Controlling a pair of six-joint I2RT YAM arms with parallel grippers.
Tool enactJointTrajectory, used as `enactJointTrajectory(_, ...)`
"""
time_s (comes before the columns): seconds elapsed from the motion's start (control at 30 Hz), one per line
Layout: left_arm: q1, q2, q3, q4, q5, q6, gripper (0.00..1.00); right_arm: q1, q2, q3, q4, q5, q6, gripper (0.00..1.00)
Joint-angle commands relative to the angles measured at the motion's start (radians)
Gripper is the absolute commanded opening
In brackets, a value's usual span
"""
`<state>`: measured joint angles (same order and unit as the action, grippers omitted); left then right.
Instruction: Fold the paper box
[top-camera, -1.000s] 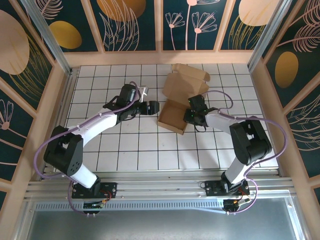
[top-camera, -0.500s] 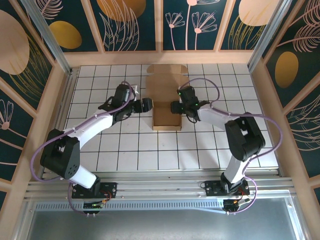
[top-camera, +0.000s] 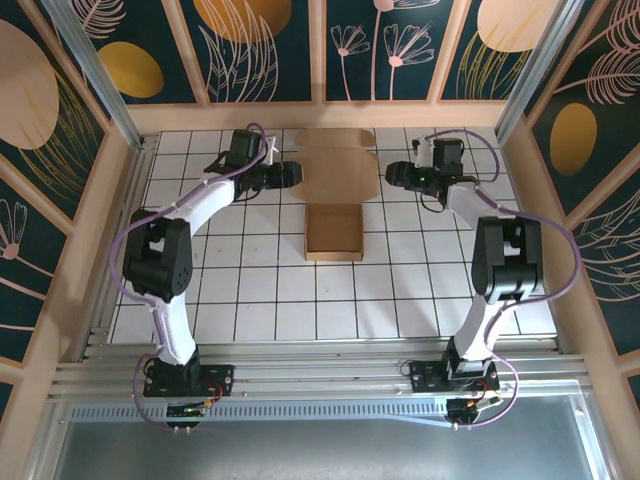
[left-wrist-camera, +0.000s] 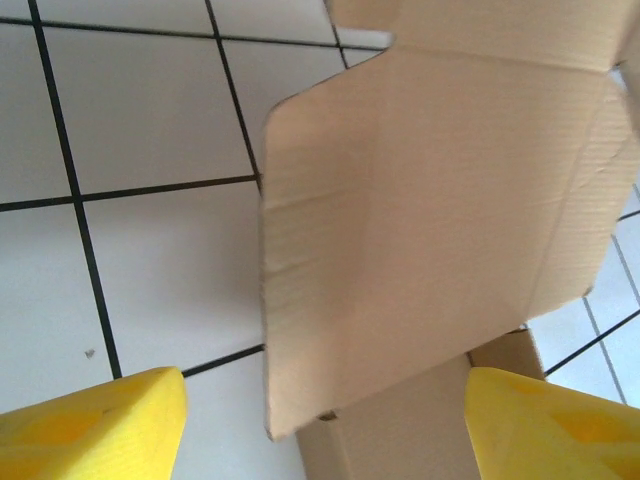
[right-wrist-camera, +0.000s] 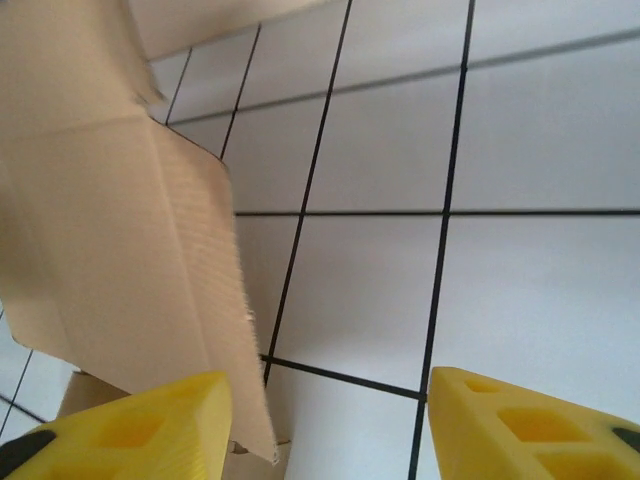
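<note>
Top external view puts the paper box (top-camera: 333, 215) mid-way along the far edge of the bench (top-camera: 250, 290), flanked by the left end effector (top-camera: 292, 175) and right end effector (top-camera: 392, 176), both spread open and holding nothing; uneven pushes could skid it askew.

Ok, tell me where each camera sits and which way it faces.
Top external: above and behind the arms, looking down on them and the paper box.
Left wrist: faces the box's open lid, left fingers below.
Right wrist: faces the lid's other side, right fingers below.
Both wrist views share that lid.
</note>
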<state>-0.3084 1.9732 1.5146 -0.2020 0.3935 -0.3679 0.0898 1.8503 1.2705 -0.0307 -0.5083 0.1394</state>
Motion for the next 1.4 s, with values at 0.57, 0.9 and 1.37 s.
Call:
enactJointTrajectory(0.57, 0.037, 0.157, 0.114, -0.019, 0.235, 0.047, 0.53, 0.024, 0.182, 0.170, 0.002, -0.253, -0.036, 0.38)
enactJointTrajectory(0.9, 0.037, 0.162, 0.127, -0.016, 0.244, 0.052, 0.31, 0.051, 0.187, 0.188, -0.021, -0.235, -0.058, 0.24)
enactJointTrajectory(1.37, 0.037, 0.107, 0.082, 0.146, 0.235, 0.137, 0.06, 0.171, 0.096, 0.182, -0.022, 0.093, -0.250, 0.07)
